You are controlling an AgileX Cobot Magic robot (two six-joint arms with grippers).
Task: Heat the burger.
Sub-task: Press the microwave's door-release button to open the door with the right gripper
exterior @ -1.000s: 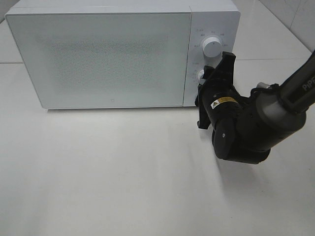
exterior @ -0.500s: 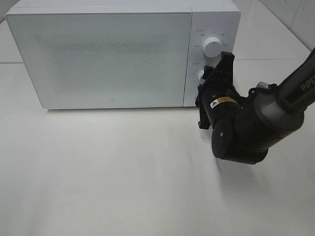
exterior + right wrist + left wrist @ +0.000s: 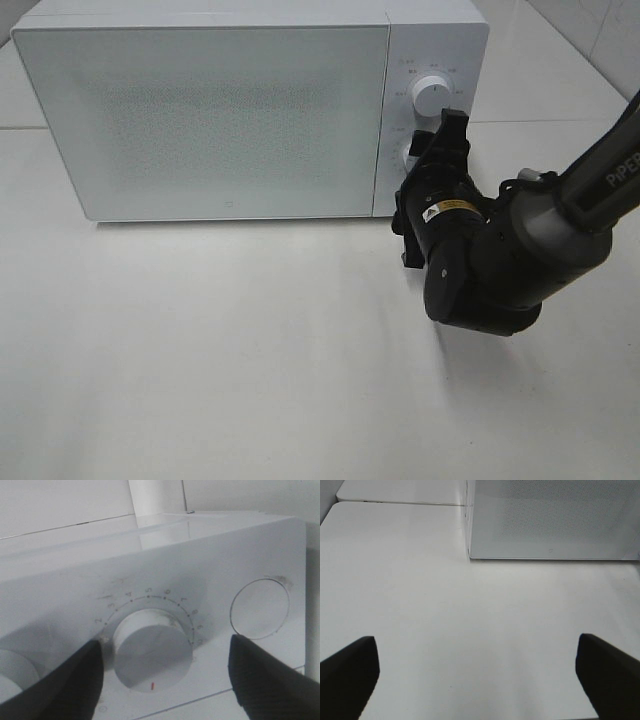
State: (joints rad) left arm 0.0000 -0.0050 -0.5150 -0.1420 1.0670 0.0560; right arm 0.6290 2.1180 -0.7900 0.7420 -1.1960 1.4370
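The burger is out of view. The white microwave (image 3: 230,110) stands at the back of the table with its door closed. My right gripper (image 3: 428,158) is at the control panel, around the lower knob (image 3: 152,652). Its fingers (image 3: 65,680) stand on either side of the knob with a small gap on each side, so it is open. The knob's red mark points away from the numbered scale. My left gripper (image 3: 475,645) hangs open over bare table in front of the microwave's left corner (image 3: 470,555), holding nothing.
An upper knob (image 3: 430,95) sits above the lower one on the panel. A round button (image 3: 260,609) shows beside the lower knob. The white table (image 3: 200,350) stretches in front of the microwave. The right arm's dark body (image 3: 500,260) fills the right side.
The right gripper's jaws have widened off the lower knob, and the arm has shifted slightly left. The left gripper has not moved.
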